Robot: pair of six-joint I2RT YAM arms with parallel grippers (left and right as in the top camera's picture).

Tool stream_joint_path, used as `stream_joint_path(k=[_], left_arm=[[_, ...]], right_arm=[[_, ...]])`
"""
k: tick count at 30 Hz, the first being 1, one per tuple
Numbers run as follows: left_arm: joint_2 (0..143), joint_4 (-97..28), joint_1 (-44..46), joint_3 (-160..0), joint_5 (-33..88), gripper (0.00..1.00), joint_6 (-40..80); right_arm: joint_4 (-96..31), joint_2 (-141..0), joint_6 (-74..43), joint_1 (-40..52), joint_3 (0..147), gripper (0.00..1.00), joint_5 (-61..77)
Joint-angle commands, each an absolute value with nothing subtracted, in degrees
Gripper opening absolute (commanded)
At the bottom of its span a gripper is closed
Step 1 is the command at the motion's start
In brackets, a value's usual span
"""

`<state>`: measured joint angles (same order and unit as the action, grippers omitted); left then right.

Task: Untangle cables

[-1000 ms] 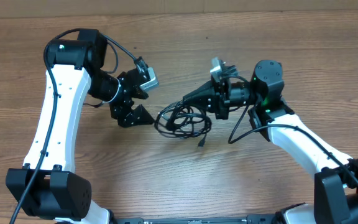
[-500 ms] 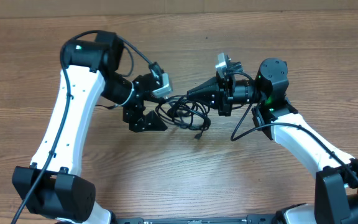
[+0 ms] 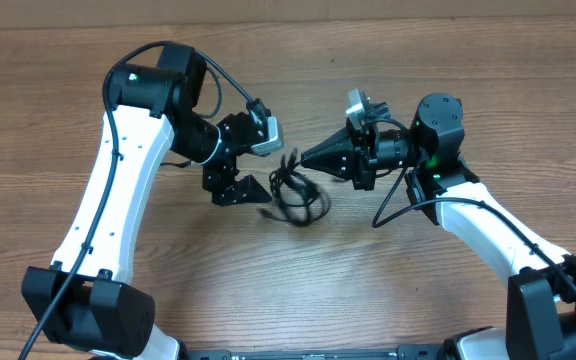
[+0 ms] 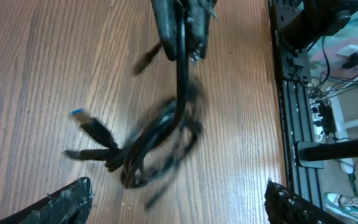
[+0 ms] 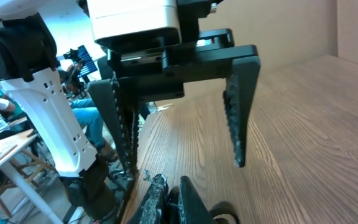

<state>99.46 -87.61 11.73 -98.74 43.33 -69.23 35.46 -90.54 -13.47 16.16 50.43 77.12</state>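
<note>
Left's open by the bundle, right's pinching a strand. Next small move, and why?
Probably move the left gripper forward and close it on a loop of the cables. Its jaws stand open on either side of the bundle, holding nothing, while the right gripper is shut on one strand. A second grip would let the arms pull apart.

A wooden table [image 3: 298,300] with brown, streaky grain fills the overhead view under even light, and a paler tan strip [image 3: 418,8] runs along its far edge. Past the table's edge in the left wrist view, a black metal frame [image 4: 289,93] stands over a light floor [image 4: 356,127] with loose wires [image 4: 328,93] lying on it. The right wrist view shows a plain brown wall panel [image 5: 278,25] and, off to the side, a bright area with a white side table [image 5: 2,146] and a seated person in blue jeans [image 5: 95,118]
</note>
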Motion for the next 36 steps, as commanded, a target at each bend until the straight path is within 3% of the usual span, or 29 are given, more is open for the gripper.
stream_joint_path(k=[1,19,31,36], left_arm=[[99.35,-87.55,12.93,-99.46,43.35,0.88,-74.56],[99.37,-88.20,13.61,-99.37,43.55,0.84,-72.53],[100.55,-88.23,13.85,-99.35,43.53,0.84,-71.46],[102.13,-88.18,13.96,-99.35,43.51,0.85,-70.11]], right_arm=[[35.94,-90.11,-13.76,16.12,50.61,0.04,78.32],[28.97,-90.11,-13.76,16.10,50.61,0.04,74.15],[10.37,-90.11,-13.80,16.10,50.61,0.04,56.64],[2.55,-90.11,-21.93,16.10,50.61,0.04,42.11]])
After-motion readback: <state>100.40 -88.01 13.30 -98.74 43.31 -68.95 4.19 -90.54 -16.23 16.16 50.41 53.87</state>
